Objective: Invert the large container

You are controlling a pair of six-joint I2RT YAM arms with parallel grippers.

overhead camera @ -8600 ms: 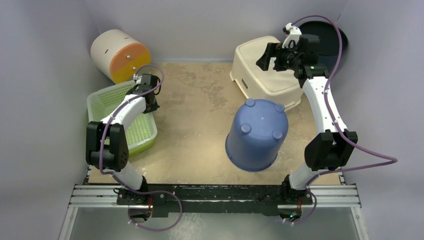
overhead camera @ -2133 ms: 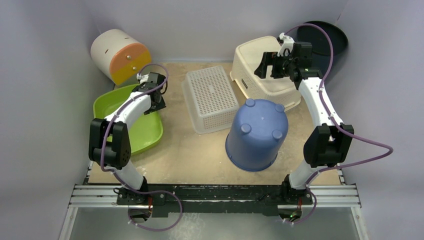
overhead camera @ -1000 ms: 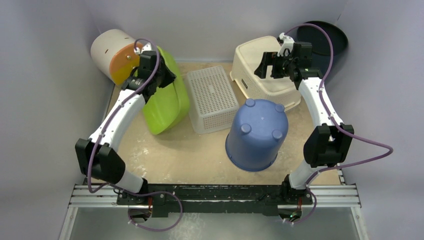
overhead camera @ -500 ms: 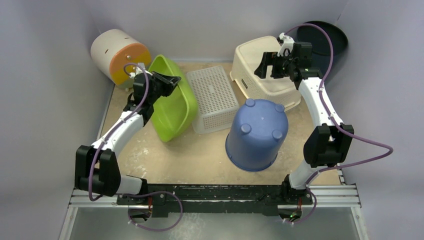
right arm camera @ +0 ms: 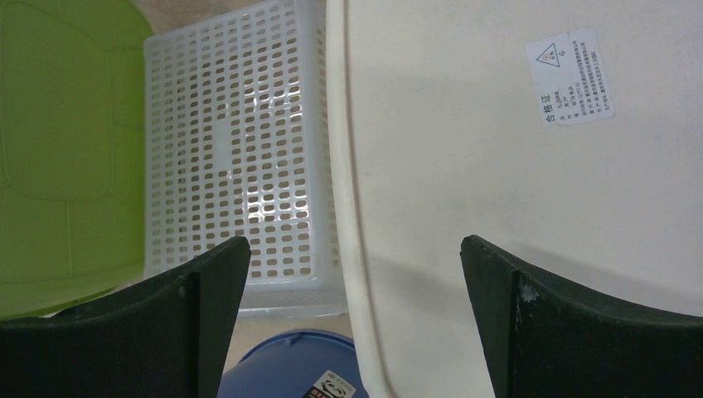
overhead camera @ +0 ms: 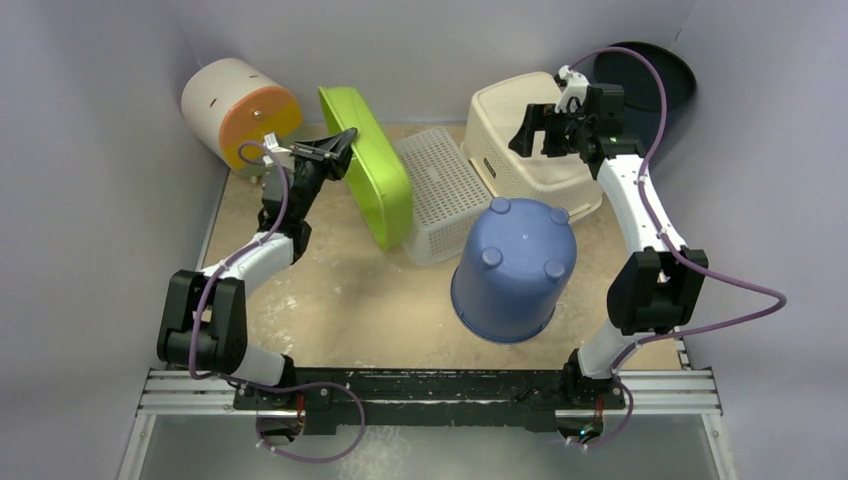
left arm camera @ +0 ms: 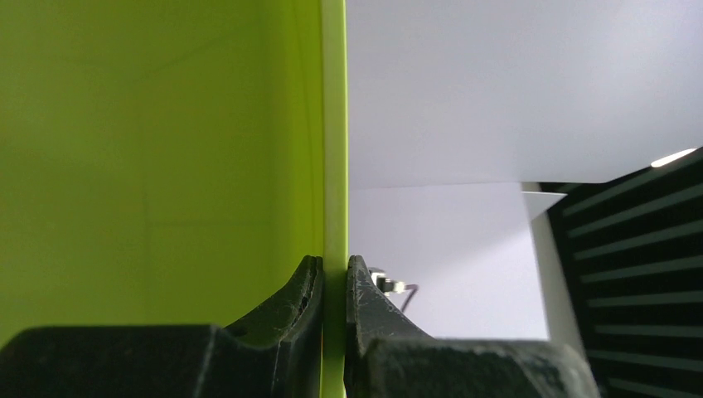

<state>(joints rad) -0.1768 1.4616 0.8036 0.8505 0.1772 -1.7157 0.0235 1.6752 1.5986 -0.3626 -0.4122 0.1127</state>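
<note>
Overhead, the left claw gripped the rim of the green container, which stood on edge beside the white basket and near the blue bucket on the worktop. Only the wrist view showed both fingers pinching that rim. The right claw gaped above the cream bin.

Large lime-green container, smooth plastic, tipped up on edge, left of centre.

A robot lab's test cell: plain pale walls box in a scuffed counter, with the cabled left arm and right arm bolted to a metal rail.
</note>
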